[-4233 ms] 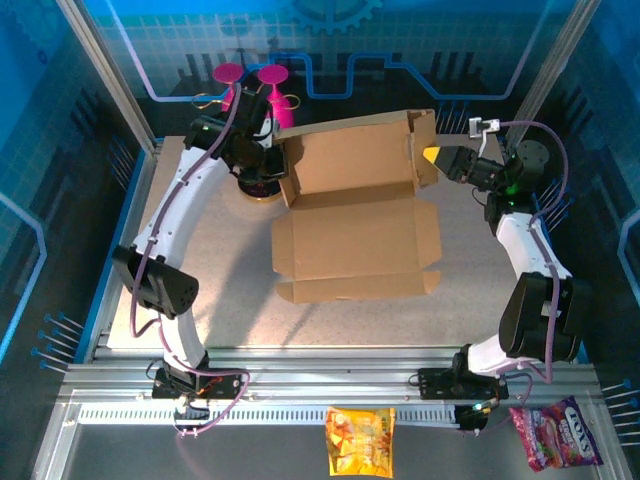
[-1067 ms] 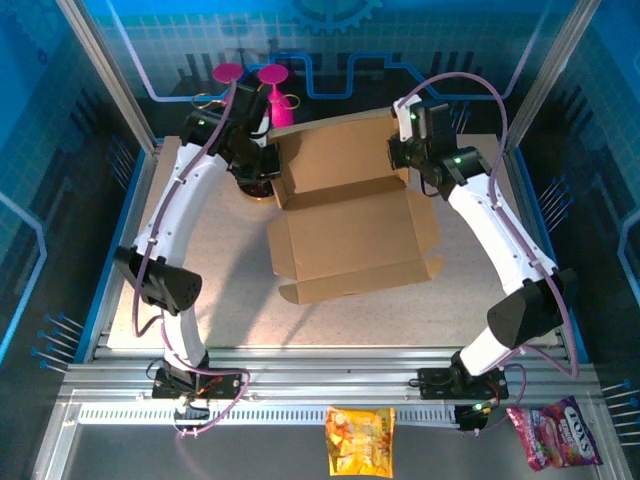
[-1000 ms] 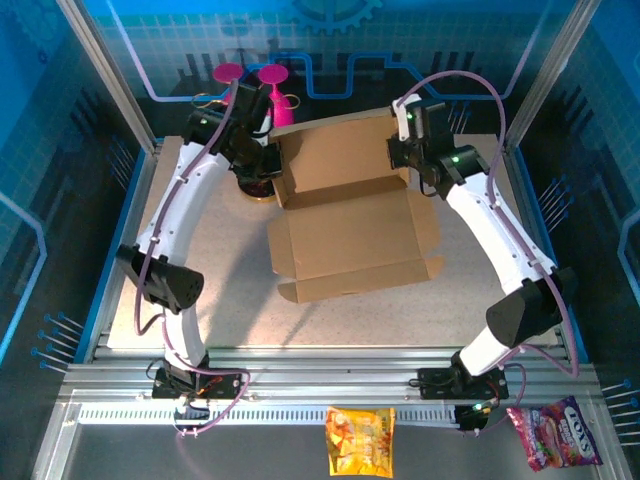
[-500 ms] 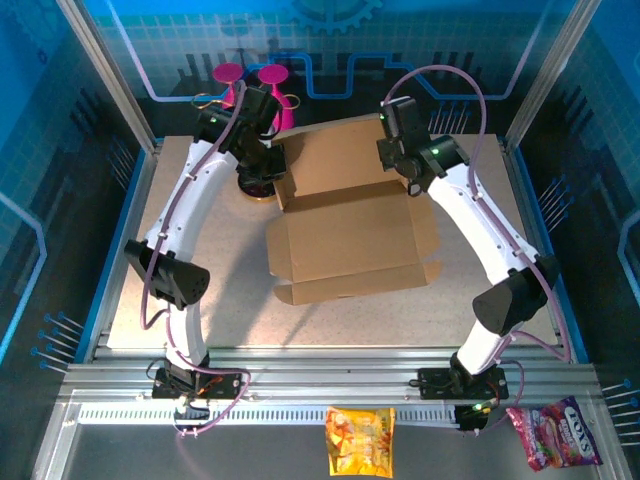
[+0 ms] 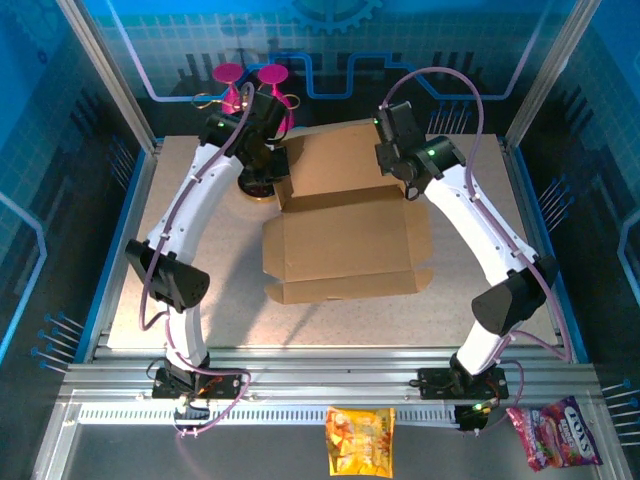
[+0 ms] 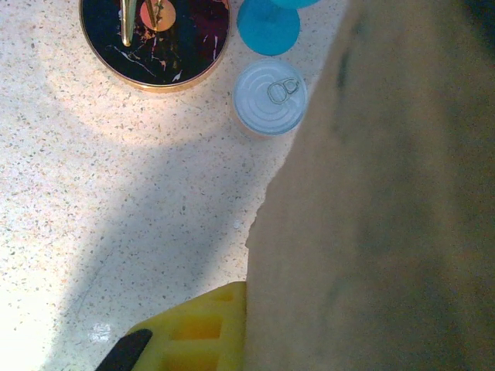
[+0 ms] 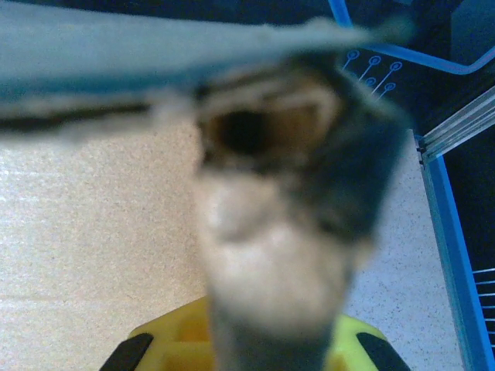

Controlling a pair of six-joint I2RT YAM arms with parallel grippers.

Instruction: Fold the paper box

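Working on the paper box [image 5: 340, 245] at the middle of the desk [image 5: 226, 298], base panel flat, near flap toward 6 o'clock, rear lid panel raised at the 12 o'clock side. Pinching that raised panel at its 9 o'clock edge with the left tool [image 5: 275, 168], pressed together on the cardboard right beside one yellow pad [image 6: 193, 332]. Pinching the opposite 3 o'clock edge with the right tool [image 5: 403, 178], likewise pressed together, on a blurred cardboard tab between its pads. Gripping both edges at once, probably to hold the panel level and swing it about its crease without skewing. Likely mid-fold, with side walls and front flap not yet up. Leaving the can [image 6: 271, 97] and dark plate [image 6: 155, 39] at 10 o'clock, near the panel's edge. Worth minding during any swing that way.
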